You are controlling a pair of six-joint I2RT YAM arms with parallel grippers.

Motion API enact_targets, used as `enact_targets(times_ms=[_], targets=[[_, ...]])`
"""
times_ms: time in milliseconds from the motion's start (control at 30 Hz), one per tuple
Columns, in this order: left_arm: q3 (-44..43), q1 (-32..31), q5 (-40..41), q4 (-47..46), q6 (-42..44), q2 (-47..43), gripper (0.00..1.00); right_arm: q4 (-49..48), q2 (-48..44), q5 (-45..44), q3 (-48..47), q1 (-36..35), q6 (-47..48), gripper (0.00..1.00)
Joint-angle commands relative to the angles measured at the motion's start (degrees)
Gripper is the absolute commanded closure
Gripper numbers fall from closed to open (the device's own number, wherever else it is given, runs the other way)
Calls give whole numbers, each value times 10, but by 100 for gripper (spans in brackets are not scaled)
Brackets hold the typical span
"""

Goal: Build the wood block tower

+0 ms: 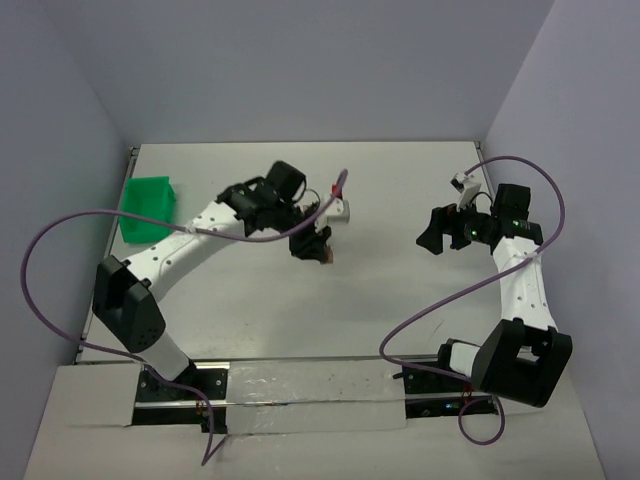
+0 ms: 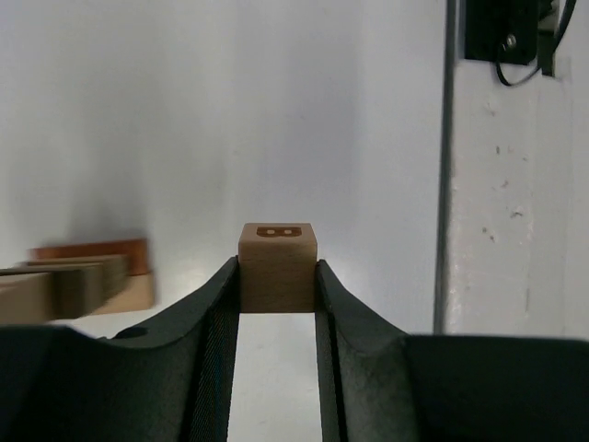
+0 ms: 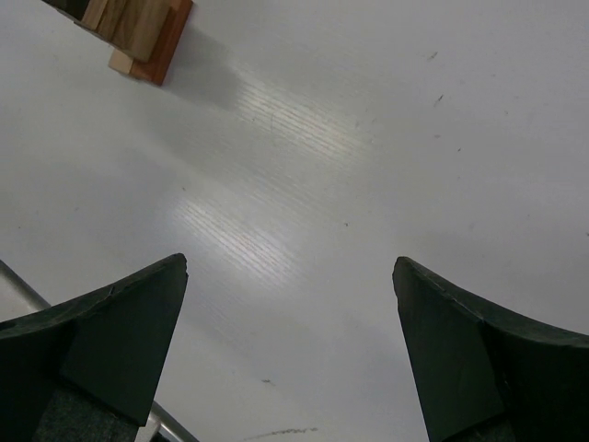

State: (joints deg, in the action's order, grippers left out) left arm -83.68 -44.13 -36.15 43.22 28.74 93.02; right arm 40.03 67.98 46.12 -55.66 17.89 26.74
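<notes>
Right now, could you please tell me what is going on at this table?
The left arm has its jaws shut on a small light-tan wooden cube with a dark mark on top. A stack of tan and reddish-brown wood blocks sits nearby on the white table. The right arm hangs with jaws open and empty above the table.

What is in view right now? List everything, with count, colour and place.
table: one, white, under both arms
cube: one, light tan, dark mark on top, clamped in the left gripper
tower: one low stack, tan blocks plus a red-brown one, mid-table beside the left gripper
tray: one, green, table's far-left edge
cables: two, purple, one trailing from each arm
left gripper: black, shut on the cube, mid-table
right gripper: black, open, empty, over the table's right side
</notes>
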Motion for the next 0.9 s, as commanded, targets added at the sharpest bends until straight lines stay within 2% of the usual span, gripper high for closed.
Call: enact_targets(times_ms=[0,167,267,367,767,867], targets=[[-156,79,-59,158,111,21,93,-14,16,35,-16,0,-13,0],[-326,168,-67,211,134,96,87,-10,38,43,-20,-12,-16,0],[-441,193,-59,259,149,161,77,-8,51,39,-25,-21,-15,0],[-485,196,-43,276,163,196,71,-12,53,38,-24,-27,-17,0],[-491,182,-33,298,198,243,75,-14,71,34,-26,-41,-15,0],[-479,169,-25,293,200,246,81,-14,73,32,-27,-44,-16,0]])
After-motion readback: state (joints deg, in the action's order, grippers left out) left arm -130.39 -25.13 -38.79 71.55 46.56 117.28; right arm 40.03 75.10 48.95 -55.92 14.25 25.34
